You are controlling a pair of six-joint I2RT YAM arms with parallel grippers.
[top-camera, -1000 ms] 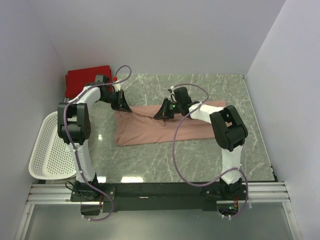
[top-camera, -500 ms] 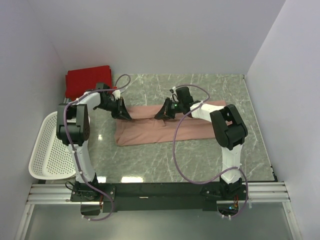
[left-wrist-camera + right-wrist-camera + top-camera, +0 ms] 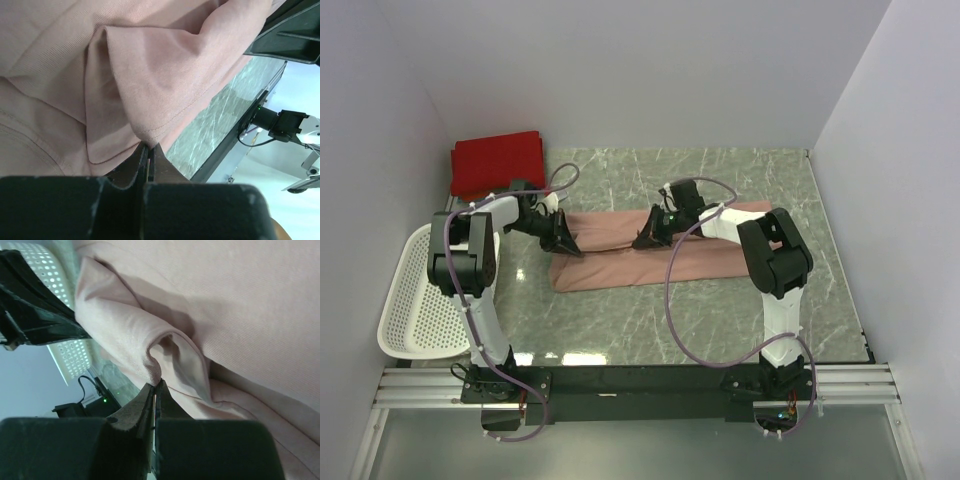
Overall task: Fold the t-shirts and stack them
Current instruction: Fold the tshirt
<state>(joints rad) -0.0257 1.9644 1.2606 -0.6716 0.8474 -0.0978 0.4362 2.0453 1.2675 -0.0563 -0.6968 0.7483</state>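
Observation:
A large dusty-pink t-shirt (image 3: pixel 610 270) lies as a long strip across the middle of the marble table (image 3: pixel 720 330). My left gripper (image 3: pixel 565 245) is at the strip's left end, shut on a pinched fold of the pink t-shirt (image 3: pixel 165 75). My right gripper (image 3: pixel 642 240) is near the strip's middle, shut on another raised fold of the same cloth (image 3: pixel 240 300). In each wrist view the cloth rises in a peak from between the closed fingertips. A bright red t-shirt (image 3: pixel 498 163) lies folded at the back left corner.
A white perforated basket (image 3: pixel 415 300) sits off the table's left edge and shows in the right wrist view as the basket (image 3: pixel 35 260). Walls close in the back and both sides. The arms' black mounting rail (image 3: pixel 640 385) runs along the near edge.
Both grippers have moved toward the near edge, drawing the pink t-shirt's far edge over the cloth beneath. The left gripper came away from the red t-shirt's side. Both stayed shut.

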